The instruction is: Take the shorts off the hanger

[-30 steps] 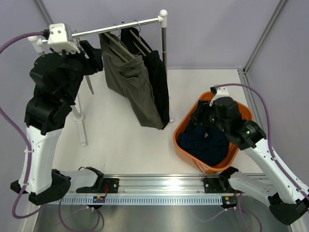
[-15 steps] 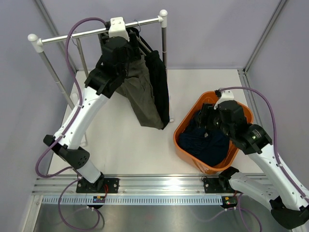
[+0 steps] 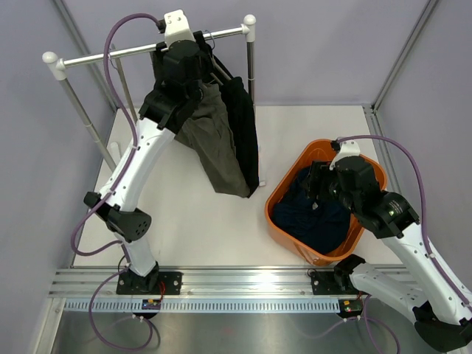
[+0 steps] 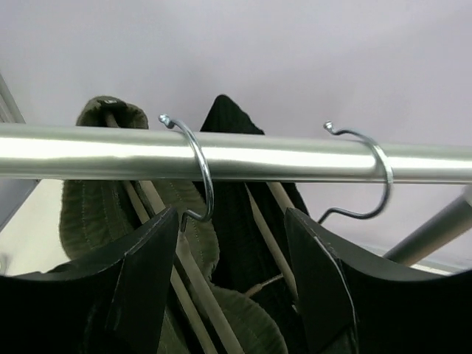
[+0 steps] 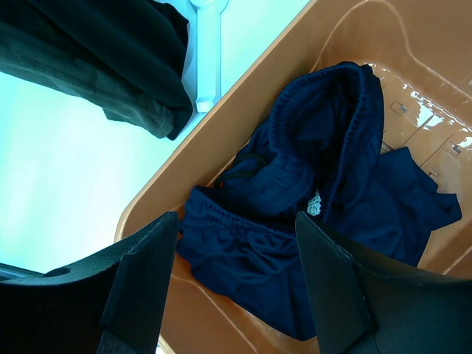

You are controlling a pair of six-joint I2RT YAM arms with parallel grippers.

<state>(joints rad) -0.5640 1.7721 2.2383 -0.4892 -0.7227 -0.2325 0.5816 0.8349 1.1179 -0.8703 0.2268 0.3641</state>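
- Two of the three pairs of shorts on hangers at the rail (image 3: 96,56); third pair down in the basket.
- Far left: left gripper (image 4: 232,284) raised to just below the rail, fingers (image 4: 147,273) spread wide, clamped on nothing. In the wrist view, left hanger hook (image 4: 198,166) over the rail and in line with the gap between the fingers.
- Next to the right: olive-grey shorts (image 3: 214,144) on the left hanger, hanging from the rail toward the table (image 3: 184,214). Waistband bunched over the wooden hanger arms.
- Touching those on the right: black shorts (image 3: 243,125) on the second hanger. Second hanger hook (image 4: 372,177) also over the rail, to the right of the finger gap.
- Further right: orange basket (image 3: 284,184) on the table, apart from the hanging shorts.
- Inside the basket: navy blue shorts (image 5: 295,192), crumpled in a heap, off any hanger.
- Far right: right gripper (image 5: 234,243) above the basket, pointing down at the navy fabric, fingers apart and holding nothing. Contact with the fabric: cannot tell.
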